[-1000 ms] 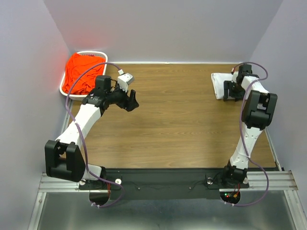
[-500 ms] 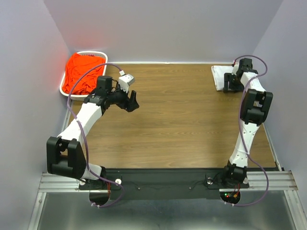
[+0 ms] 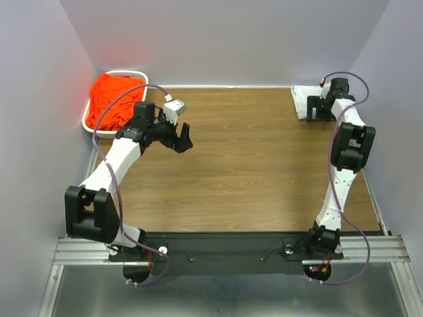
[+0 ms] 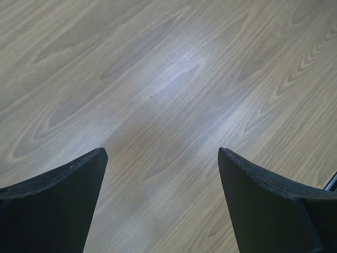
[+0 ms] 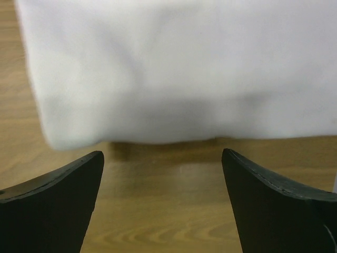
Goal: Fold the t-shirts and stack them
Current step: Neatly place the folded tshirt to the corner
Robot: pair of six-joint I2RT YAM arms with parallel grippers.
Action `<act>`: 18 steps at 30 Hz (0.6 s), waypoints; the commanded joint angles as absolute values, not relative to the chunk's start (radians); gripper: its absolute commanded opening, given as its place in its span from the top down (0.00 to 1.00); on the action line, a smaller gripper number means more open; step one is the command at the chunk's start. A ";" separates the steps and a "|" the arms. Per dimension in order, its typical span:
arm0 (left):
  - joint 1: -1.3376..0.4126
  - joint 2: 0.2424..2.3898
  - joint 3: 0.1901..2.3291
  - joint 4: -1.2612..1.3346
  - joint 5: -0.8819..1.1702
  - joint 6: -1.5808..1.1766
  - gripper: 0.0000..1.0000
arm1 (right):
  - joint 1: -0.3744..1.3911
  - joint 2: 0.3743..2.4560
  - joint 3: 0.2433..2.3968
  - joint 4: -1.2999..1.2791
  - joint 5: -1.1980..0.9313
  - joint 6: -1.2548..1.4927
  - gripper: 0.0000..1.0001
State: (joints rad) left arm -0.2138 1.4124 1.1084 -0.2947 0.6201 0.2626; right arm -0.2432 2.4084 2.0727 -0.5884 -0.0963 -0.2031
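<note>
A folded white t-shirt (image 3: 301,100) lies at the far right corner of the table. My right gripper (image 3: 316,109) hovers at its near edge, open, with only bare wood between the fingers. In the right wrist view the white t-shirt (image 5: 174,68) fills the top, just beyond the open right gripper (image 5: 163,158). The orange-red t-shirt (image 3: 111,99) lies crumpled in the white basket (image 3: 87,123) at the far left. My left gripper (image 3: 182,137) hangs open over the table right of the basket. In the left wrist view the left gripper (image 4: 163,155) shows only wood between its fingers.
Grey walls close in the table on the left, back and right. The basket stands in the far left corner against the wall. The right arm's purple cable (image 3: 344,74) loops above its wrist near the right wall.
The right arm has moved toward the far edge, and the white t-shirt now lies farther back. Both grippers have opened wider. The left gripper has shifted only slightly.
</note>
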 commanded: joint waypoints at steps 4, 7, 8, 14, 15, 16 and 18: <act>-0.201 1.460 1.327 -0.317 0.492 0.178 0.01 | -0.235 2.065 2.036 -0.618 -0.236 -0.187 0.00; -0.196 1.477 1.351 -0.325 0.521 0.175 0.01 | -0.216 1.950 2.001 -0.693 -0.285 -0.190 0.00; -0.196 1.480 1.351 -0.325 0.526 0.172 0.01 | -0.201 1.925 1.979 -0.716 -0.307 -0.192 0.00; -0.196 1.483 1.290 -0.314 0.428 0.176 0.01 | -0.127 1.669 1.700 -0.764 -0.359 -0.155 0.00; -0.196 1.477 1.278 -0.313 0.414 0.187 0.01 | -0.094 1.639 1.605 -0.761 -0.364 -0.147 0.00; -0.196 1.473 1.250 -0.314 0.404 0.195 0.01 | -0.078 1.584 1.562 -0.759 -0.370 -0.143 0.00; -0.196 1.447 1.220 -0.302 0.397 0.202 0.01 | -0.040 1.537 1.434 -0.749 -0.390 -0.135 0.00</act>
State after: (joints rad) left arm -0.1989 1.4902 1.2709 -0.3168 0.4427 0.1822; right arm -0.0948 1.5646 1.6073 -0.6994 -0.3374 -0.1669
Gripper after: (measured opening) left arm 0.986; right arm 0.999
